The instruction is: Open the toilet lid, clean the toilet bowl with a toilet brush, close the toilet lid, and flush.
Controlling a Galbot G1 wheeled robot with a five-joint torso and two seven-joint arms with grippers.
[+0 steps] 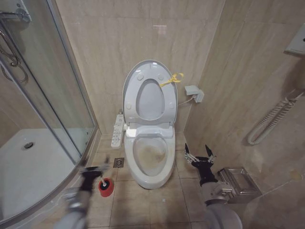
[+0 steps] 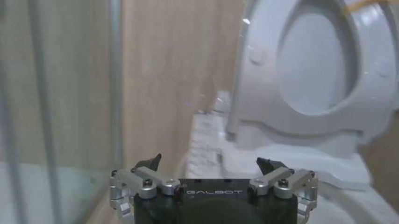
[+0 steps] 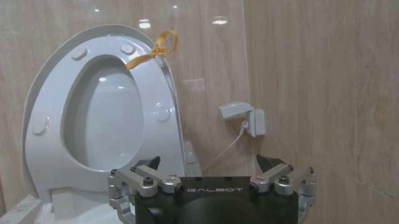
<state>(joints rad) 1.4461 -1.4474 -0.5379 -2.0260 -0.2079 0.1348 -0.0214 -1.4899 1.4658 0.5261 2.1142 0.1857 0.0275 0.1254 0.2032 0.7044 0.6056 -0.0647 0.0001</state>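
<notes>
"GALBOT" printed on left tool (image 2: pixel 213 164) housing; same "GALBOT" on right tool (image 3: pixel 213 163) housing.

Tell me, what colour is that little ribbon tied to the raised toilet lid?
Yellow. The ribbon sits on the toilet lid's upper edge, clearest in the right wrist view.

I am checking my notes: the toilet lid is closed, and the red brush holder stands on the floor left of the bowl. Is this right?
Not quite. The toilet lid is open, upright against the wall, as the head view shows. The red brush holder does stand on the floor left of the toilet bowl.
</notes>
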